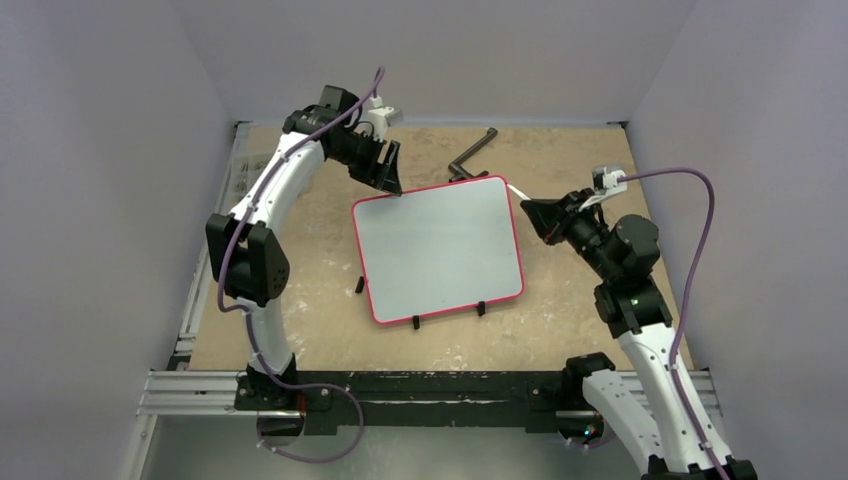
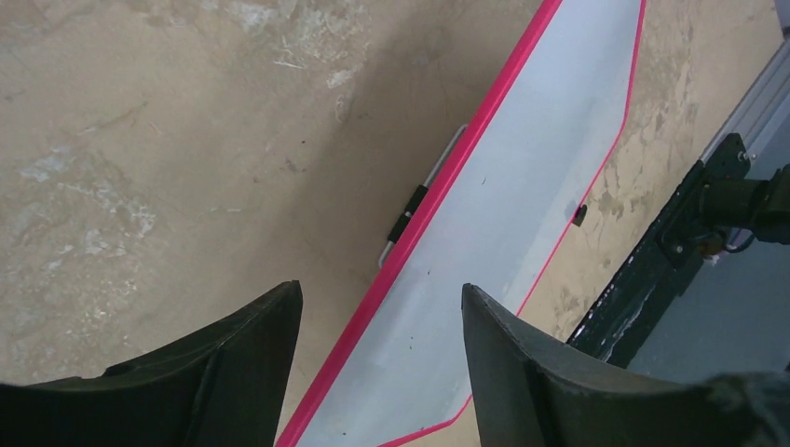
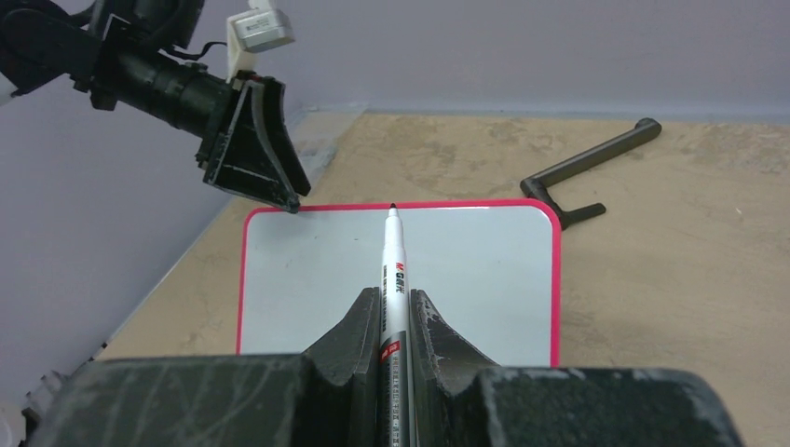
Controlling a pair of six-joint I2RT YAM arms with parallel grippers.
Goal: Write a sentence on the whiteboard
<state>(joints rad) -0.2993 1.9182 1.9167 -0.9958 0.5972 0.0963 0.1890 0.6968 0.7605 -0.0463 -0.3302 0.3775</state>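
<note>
In the left wrist view the whiteboard (image 2: 522, 214) runs out past the top edge, and its near end slips partly behind the left fingers (image 2: 233, 372), themselves cut by the bottom edge. From the right wrist the marker (image 3: 394, 279) vanishes rearward between the right fingers (image 3: 349, 345), which also cover the board's near rim; its finer barrel print is unreadable. Overhead, the bent black bar (image 1: 478, 150) seems partly tucked behind the board's far rim, and the right arm (image 1: 650, 400) leaves the frame below.
</note>
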